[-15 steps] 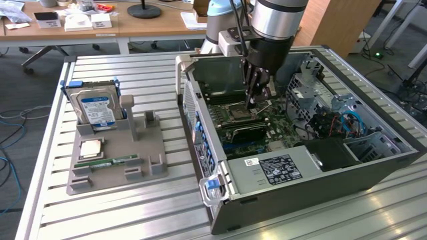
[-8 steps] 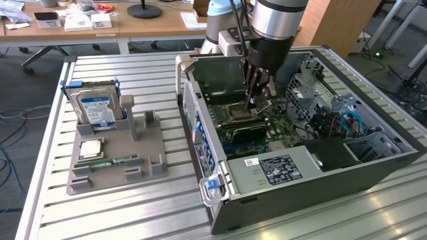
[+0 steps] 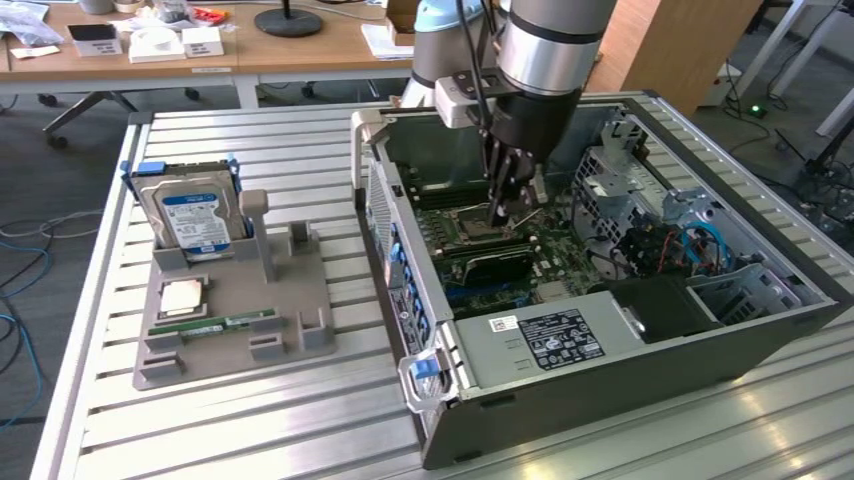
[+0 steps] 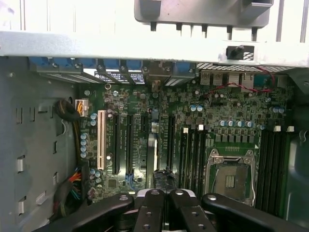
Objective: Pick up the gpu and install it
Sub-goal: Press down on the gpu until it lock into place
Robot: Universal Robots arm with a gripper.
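Slatted metal table (image 3: 254, 420) carrying open computer case (image 3: 627, 350) and grey parts holder (image 3: 227, 310); wooden desks (image 3: 200, 55) behind. Gripper (image 3: 505, 212) down inside case, fingers pressed together over gpu (image 4: 151, 154) seated edge-on in motherboard (image 4: 231, 121).

green motherboard (image 4: 193, 121) (white slot (image 4: 101, 139))

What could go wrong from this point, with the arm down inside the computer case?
1. The gripper hangs low over the motherboard, close beside the uncovered CPU socket; a small sideways drift might strike the socket.
2. The expansion slots lie close side by side, so a slightly offset descent may meet the wrong slot or a slot's edge.
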